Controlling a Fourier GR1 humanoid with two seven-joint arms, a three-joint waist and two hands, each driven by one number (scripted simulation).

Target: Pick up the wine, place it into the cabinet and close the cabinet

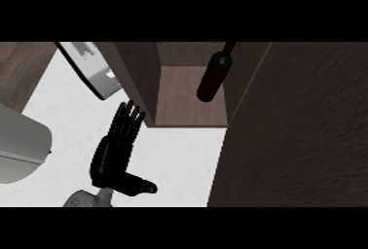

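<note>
The wine bottle (214, 78) is dark with a reddish neck. It stands inside the open wooden cabinet (188, 107), on its shelf near the right wall. The cabinet's door (295, 126) is swung open and fills the right side of the view as a big dark brown panel. My left hand (115, 151) is over the white counter, just left of the cabinet's front corner. It is open, its fingers straight and pointing toward the cabinet's left wall, and it holds nothing. My right hand does not show.
A grey rounded appliance (18, 146) sits at the left edge of the white counter (179, 155). A pale flat panel (93, 68) leans beside the cabinet's left wall. Brown wood (22, 68) shows at the upper left.
</note>
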